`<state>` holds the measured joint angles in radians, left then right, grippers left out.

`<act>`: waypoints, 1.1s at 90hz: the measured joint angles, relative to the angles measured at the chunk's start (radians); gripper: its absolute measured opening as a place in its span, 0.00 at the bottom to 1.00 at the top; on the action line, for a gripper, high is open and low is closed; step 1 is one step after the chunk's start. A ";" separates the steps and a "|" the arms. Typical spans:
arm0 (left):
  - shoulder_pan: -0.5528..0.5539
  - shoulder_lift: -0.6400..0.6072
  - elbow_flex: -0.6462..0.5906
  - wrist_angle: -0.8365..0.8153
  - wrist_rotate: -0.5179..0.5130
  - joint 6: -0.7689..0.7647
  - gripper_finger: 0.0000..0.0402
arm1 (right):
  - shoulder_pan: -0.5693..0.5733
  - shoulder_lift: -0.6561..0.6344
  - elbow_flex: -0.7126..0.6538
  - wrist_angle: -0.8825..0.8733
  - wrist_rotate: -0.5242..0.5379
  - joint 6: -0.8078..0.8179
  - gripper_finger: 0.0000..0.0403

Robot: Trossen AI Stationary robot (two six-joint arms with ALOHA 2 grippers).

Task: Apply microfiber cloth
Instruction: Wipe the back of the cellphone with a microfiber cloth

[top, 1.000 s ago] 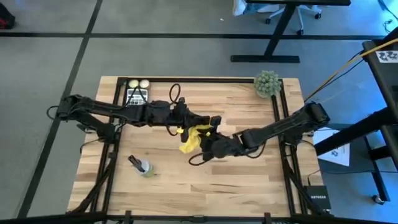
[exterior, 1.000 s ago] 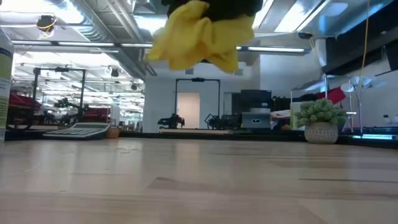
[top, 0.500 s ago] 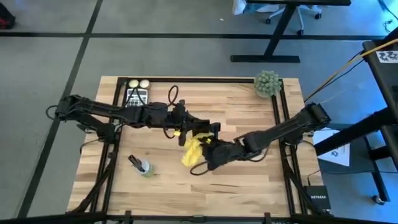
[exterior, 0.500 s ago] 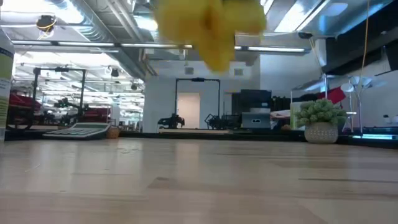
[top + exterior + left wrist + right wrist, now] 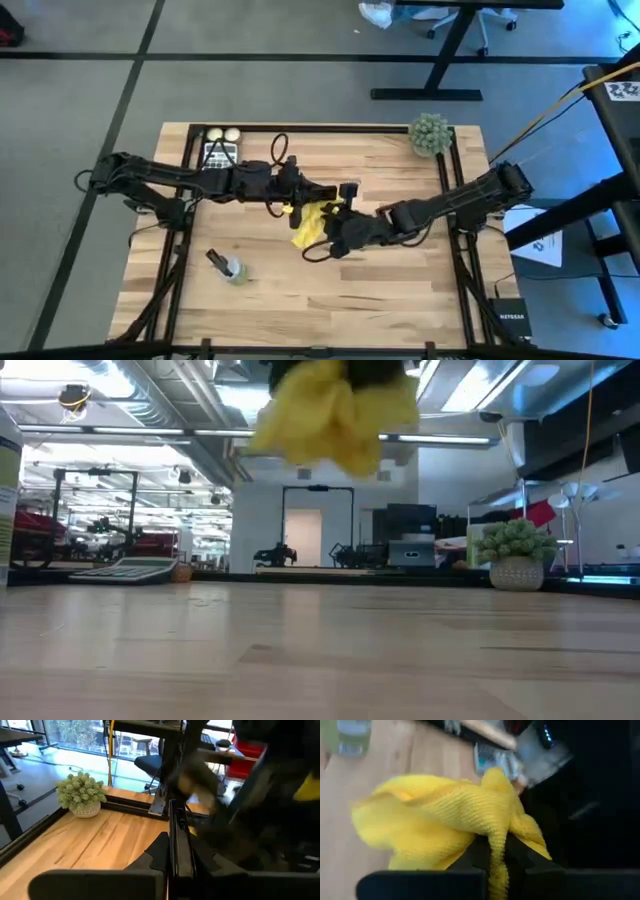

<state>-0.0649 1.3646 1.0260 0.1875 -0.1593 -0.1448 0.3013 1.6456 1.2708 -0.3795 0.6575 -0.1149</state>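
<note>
Calculator (image 5: 218, 153): far left of surface (image 5: 400, 290), untouched.
Bottle (image 5: 230, 268): near left, standing upright.
Left end effector (image 5: 335, 195): mid-surface, clamped edge-on to a thin dark slab, apparently the phone; steady over the last second.
Cloth (image 5: 312, 222): bright yellow, ribbed weave, bunched and wrinkly, hanging well above the surface. It swung toward the near edge, then came back against the slab, which suggests a wiping stroke under way.
Right end effector (image 5: 338, 238): pinched shut on the cloth.
Plant (image 5: 430, 134): far right corner.
</note>
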 joint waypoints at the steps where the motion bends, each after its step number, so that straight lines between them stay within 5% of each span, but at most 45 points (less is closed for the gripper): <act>1: 0.000 -0.001 0.000 0.001 0.000 0.001 0.04 | 0.000 0.002 -0.007 0.004 -0.004 0.010 0.01; 27: -0.008 -0.008 0.001 0.022 0.045 -0.013 0.04 | 0.040 0.006 -0.139 -0.065 -0.077 0.226 0.01; 53: -0.009 -0.006 0.001 0.013 0.025 -0.008 0.04 | 0.167 -0.084 0.027 -0.402 -0.034 0.310 0.01; 78: -0.005 -0.006 0.001 0.013 0.021 -0.012 0.04 | 0.154 -0.121 0.075 -0.030 0.215 -0.047 0.01; 99: -0.005 -0.004 -0.001 -0.015 -0.019 -0.006 0.04 | 0.024 -0.091 0.016 0.040 0.152 -0.032 0.01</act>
<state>-0.0704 1.3610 1.0245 0.1726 -0.1781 -0.1504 0.3253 1.5541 1.2865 -0.3399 0.8091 -0.1470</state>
